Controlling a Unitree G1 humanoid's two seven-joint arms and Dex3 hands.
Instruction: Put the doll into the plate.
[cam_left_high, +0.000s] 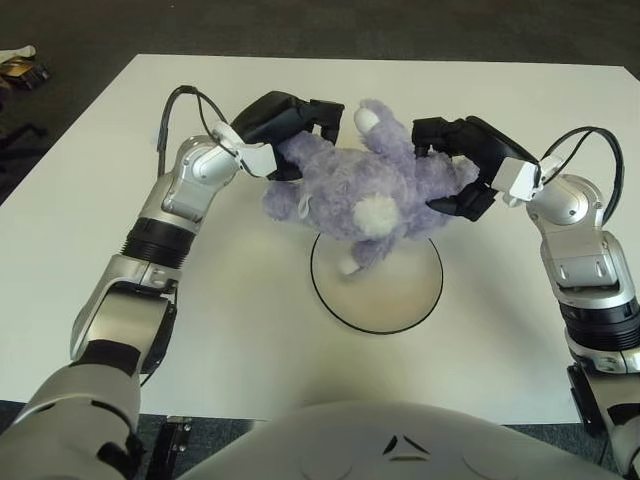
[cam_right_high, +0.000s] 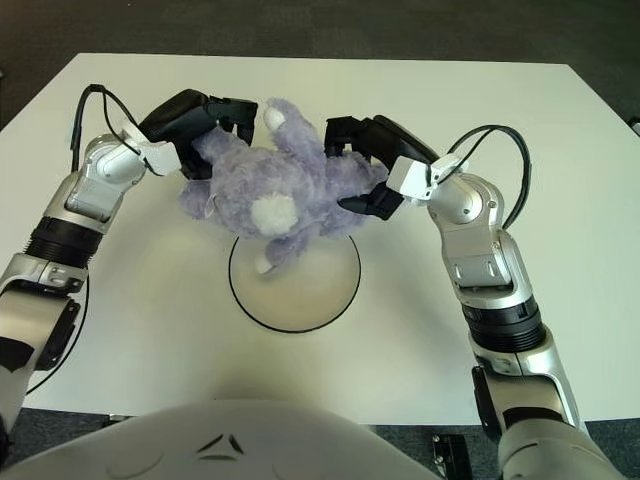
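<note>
Doll (cam_left_high: 365, 190) hangs clamped between your left hand (cam_left_high: 285, 120) and right hand (cam_left_high: 465, 160) at frame centre, so lower it onto the plate (cam_left_high: 400, 300) next.

Purple plush doll (cam_left_high: 365, 190) held above white black-rimmed plate (cam_left_high: 400, 305)

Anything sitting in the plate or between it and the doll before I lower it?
Nothing visible. The left hand and right hand hold the purple plush doll over the far rim of the black-rimmed plate, whose visible surface is bare.
</note>
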